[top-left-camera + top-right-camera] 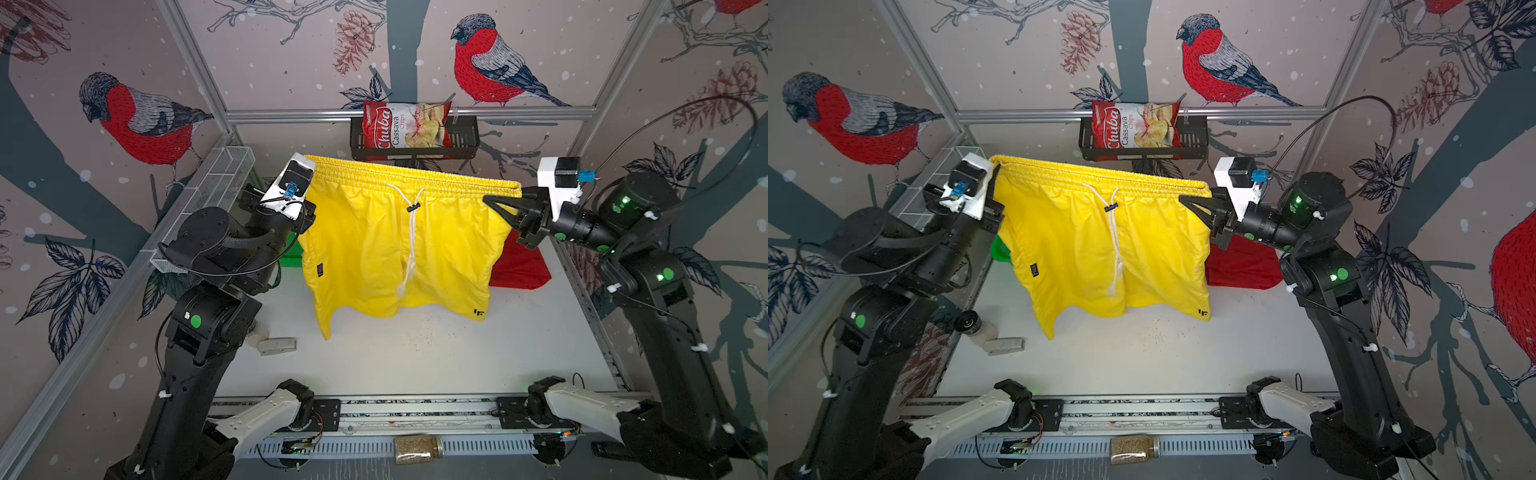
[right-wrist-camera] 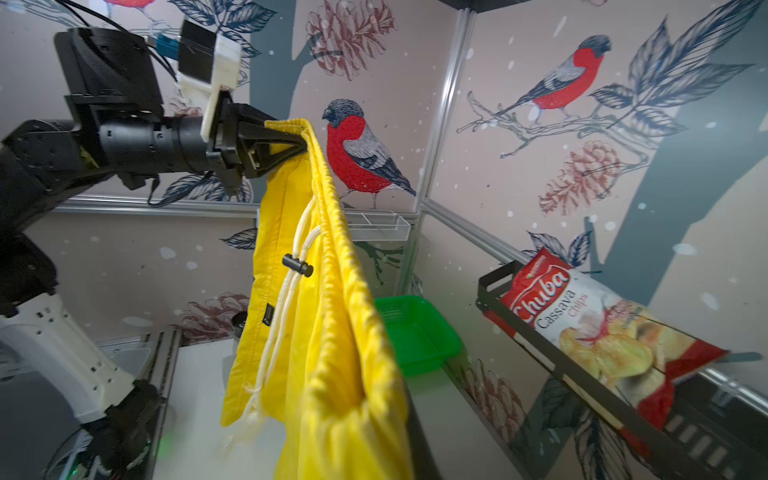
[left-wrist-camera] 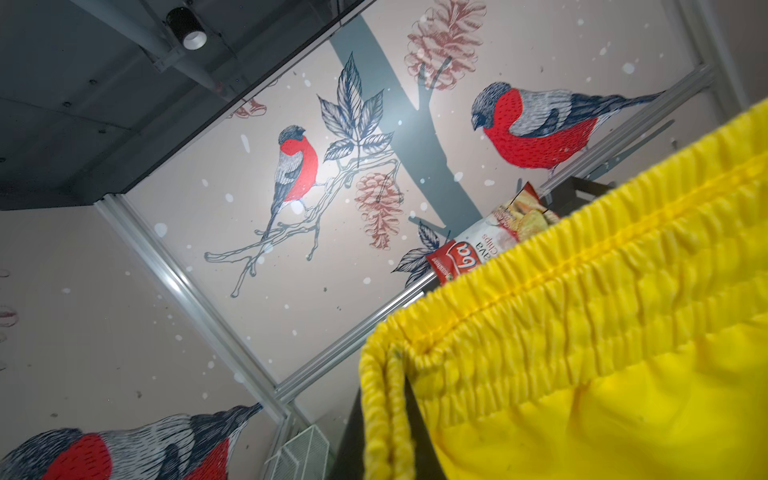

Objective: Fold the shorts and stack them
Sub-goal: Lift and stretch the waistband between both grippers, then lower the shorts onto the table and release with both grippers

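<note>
Shorts of bright yellow cloth (image 1: 395, 257) hang in the air over the middle of the flat white table (image 1: 415, 361). They are spread wide by their gathered elastic waistband (image 1: 415, 176), which runs taut between the 2 grippers.

The left gripper (image 2: 302, 141) is hidden under its own wrist camera in both top views. The right wrist view shows its black fingers pinched tight on the left end of the waistband. The right gripper (image 1: 496, 203) clamps the opposite end, jaws closed on the fabric corner.

A pale drawstring (image 1: 409, 241) with a small black toggle (image 1: 413, 206) dangles down the front of the shorts. A small black logo (image 1: 478, 313) sits near the hem of the leg on the right, and a small black tag (image 1: 319, 271) sits on the other leg. Both legs hang toward the table, but it cannot be told whether the hems touch it.

Plain red cloth shorts (image 1: 519, 270) lie bunched on the table at the right, behind the yellow pair and below the right gripper, partly hidden. A green plastic mesh basket (image 2: 415, 332) sits on the table at the far left, mostly behind the yellow cloth in both top views.

A black wire shelf (image 1: 465, 139) on the back rail holds a red-and-white bag of cassava chips (image 1: 399, 126). A white wire tray (image 1: 208, 195) hangs on the left wall rail. A glass jar of brownish grains (image 1: 417, 449) lies on its side at the front edge.
</note>
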`<state>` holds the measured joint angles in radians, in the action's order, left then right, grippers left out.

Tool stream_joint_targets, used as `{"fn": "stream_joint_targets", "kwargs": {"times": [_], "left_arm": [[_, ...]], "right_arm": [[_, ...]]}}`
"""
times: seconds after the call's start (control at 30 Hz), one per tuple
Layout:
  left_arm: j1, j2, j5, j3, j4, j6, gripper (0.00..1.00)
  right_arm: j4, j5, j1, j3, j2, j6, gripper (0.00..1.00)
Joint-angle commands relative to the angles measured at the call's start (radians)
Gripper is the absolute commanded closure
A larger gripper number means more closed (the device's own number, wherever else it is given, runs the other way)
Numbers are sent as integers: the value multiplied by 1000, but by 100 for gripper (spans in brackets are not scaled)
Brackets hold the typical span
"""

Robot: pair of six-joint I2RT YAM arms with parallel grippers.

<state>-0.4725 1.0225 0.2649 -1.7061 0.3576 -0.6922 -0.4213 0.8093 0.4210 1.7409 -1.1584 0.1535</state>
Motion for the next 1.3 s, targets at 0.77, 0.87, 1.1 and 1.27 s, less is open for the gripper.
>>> {"fn": "stream_joint_targets", "kwargs": {"times": [0.77, 0.87, 1.1, 1.27], "left_arm": [[30, 1238, -122, -621, -23, 92, 96], [-10, 1357, -144, -713, -67, 119, 62], [-42, 1293, -118, -647, 35, 282, 24], [-42, 1014, -100, -297, 133, 482, 25]], "right_arm": [[370, -269, -241, -750, -306, -706, 100], [371, -423, -241, -796, -309, -766, 100], [399, -550, -235, -920, -240, -844, 100], [394, -565, -208, -985, -175, -877, 100]]}}
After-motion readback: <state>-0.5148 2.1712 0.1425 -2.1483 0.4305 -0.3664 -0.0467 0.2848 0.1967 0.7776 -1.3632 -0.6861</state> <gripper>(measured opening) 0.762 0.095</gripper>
